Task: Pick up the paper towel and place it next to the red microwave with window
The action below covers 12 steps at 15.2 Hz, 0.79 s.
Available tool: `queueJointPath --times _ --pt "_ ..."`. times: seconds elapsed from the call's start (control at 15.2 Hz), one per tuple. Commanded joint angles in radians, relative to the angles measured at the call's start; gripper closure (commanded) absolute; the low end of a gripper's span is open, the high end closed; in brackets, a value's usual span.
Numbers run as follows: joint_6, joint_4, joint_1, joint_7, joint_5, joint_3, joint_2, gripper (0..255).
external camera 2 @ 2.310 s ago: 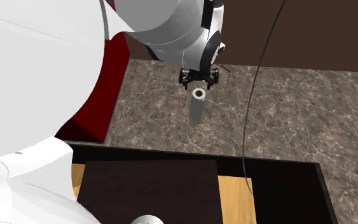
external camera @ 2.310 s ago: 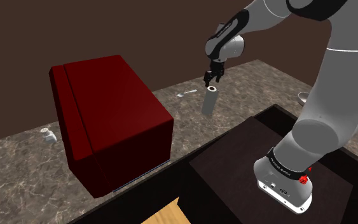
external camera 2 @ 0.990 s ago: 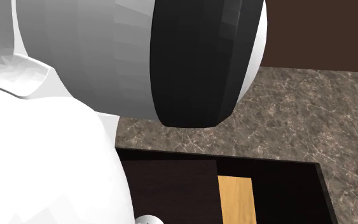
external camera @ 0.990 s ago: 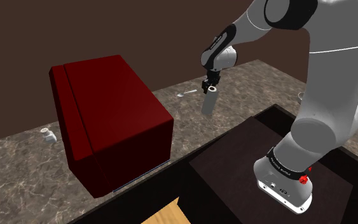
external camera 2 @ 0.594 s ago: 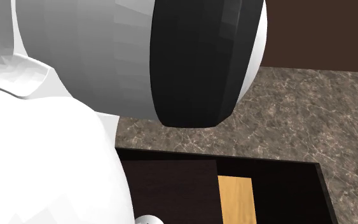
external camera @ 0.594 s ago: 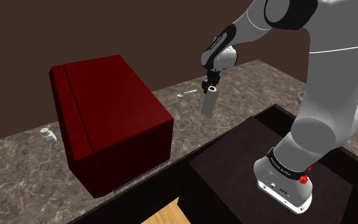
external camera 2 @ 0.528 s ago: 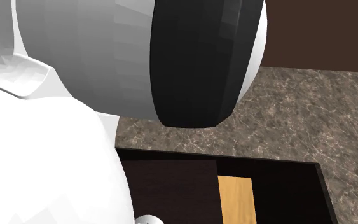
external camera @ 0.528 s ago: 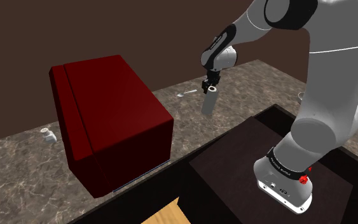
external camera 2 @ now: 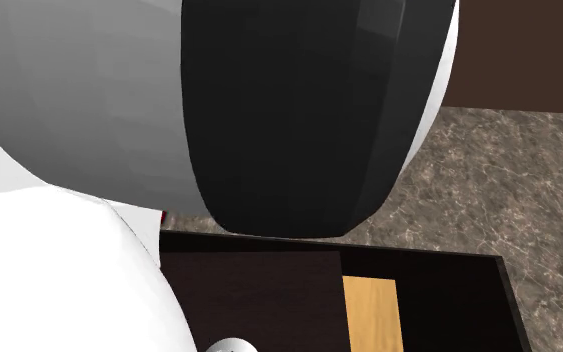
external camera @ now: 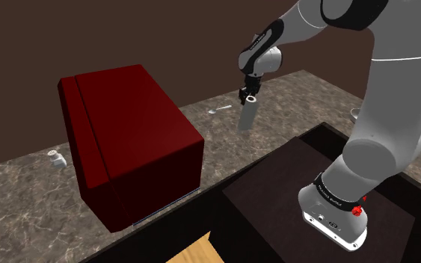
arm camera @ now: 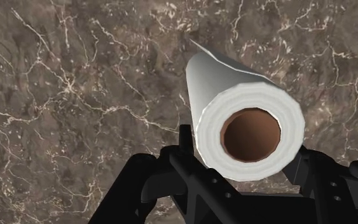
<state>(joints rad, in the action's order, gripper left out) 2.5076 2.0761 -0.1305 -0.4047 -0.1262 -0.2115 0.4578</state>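
White paper towel roll (external camera: 247,116) with brown core, tilted, top end clamped between gripper (external camera: 248,96) fingers (arm camera: 185,143), hanging over marbled counter (external camera: 298,104). Red microwave (external camera: 126,142) stands on the same counter, well apart toward the shoulder view's left.

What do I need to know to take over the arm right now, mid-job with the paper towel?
Gripper: shut on the paper towel roll, clasping its upper end.
Roll: hangs below the gripper over the stone countertop, to the shoulder view's right of the red microwave, with a clear gap between them.
Done: the grasp. I cannot tell whether the roll's lower end has left the countertop.
Left: carry the roll to the microwave, set it down beside it, open the gripper.
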Motion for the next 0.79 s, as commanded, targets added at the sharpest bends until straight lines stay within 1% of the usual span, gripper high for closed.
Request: queueJointPath --times 0.0,0.73 --pt "-0.022 0.001 0.003 0.004 0.007 -0.006 -0.024 255" --pt "-0.141 -0.009 0.019 0.027 0.045 -0.027 -0.134 255"
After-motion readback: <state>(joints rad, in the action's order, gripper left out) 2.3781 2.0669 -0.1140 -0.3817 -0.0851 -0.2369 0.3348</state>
